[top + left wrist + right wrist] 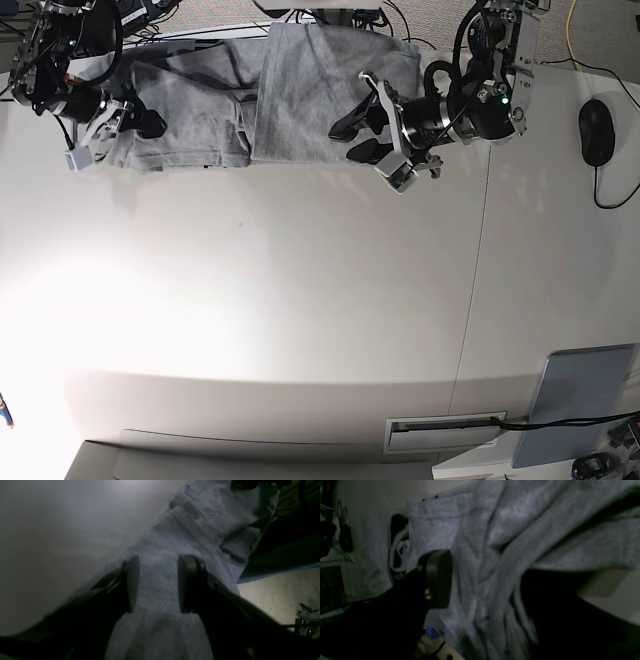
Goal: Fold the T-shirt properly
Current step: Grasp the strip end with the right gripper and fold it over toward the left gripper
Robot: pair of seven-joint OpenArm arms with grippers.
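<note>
The heather-grey T-shirt point(300, 90) lies rumpled along the table's far edge, with one part folded over the middle. No lettering shows. My left gripper point(352, 138) is open well above the shirt's near hem on the right side. In the left wrist view point(158, 582) both pads stand apart with the grey cloth point(190, 530) under them. My right gripper point(118, 138) is open at the shirt's left end. In the right wrist view point(485, 590) one pad point(437, 577) shows, and folds of cloth point(475, 542) lie across the gap and hide the other.
A black mouse point(592, 132) with its cable lies at the far right. A grey pad point(585, 405) sits at the near right corner. Cables and gear run behind the table's far edge point(200, 30). The white table point(300, 300) stretches toward the front.
</note>
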